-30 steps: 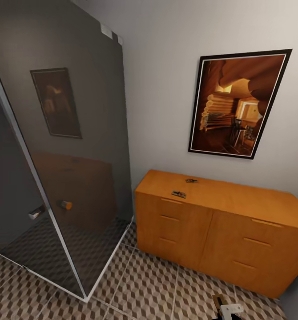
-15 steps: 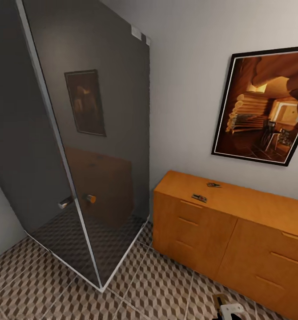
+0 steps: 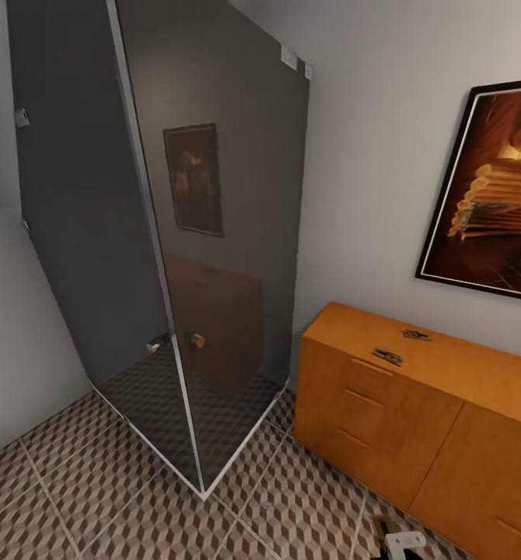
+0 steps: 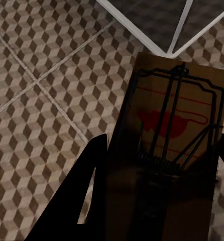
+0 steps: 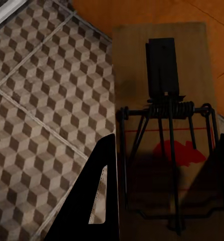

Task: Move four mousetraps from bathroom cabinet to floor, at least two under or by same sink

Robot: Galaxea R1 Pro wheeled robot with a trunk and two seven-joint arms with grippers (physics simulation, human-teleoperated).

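Between each gripper's fingers sits a gripped mousetrap; carry both level toward the sink, lowering flat onto bathroom floor.

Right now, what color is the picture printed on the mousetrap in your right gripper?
Red, on the tan mousetrap board, clearest in the right wrist view.

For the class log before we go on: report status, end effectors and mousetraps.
Left end effector shut on a mousetrap, right end effector likewise. Two mousetraps on the cabinet. Shower glass alongside.
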